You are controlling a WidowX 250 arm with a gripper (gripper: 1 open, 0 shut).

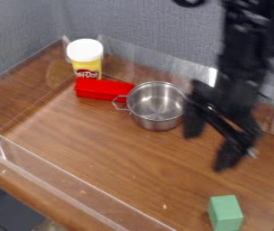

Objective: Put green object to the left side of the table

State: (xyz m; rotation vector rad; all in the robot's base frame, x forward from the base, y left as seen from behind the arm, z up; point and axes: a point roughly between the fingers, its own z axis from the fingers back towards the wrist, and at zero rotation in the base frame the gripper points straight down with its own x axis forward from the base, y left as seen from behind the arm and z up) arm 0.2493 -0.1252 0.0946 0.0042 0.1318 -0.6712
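Nearest to me, at the near right corner of the table (68, 153), I see the green object (226, 213): a small matte green block, squat and almost cube-like, so I can make out no clear long axis; its edges sit slightly skewed to the table's edges and one face looks up. It lies flat on the wood, untouched. Above and beyond it, well apart, my gripper (216, 144) points down with its two dark fingers spread wide, holding nothing. Farther left stands the steel pot (157, 105), near the back of the table. Touching its left handle lies the red block (101, 88), and behind that, at the far wall, a yellow tub (86, 60) with a white lid
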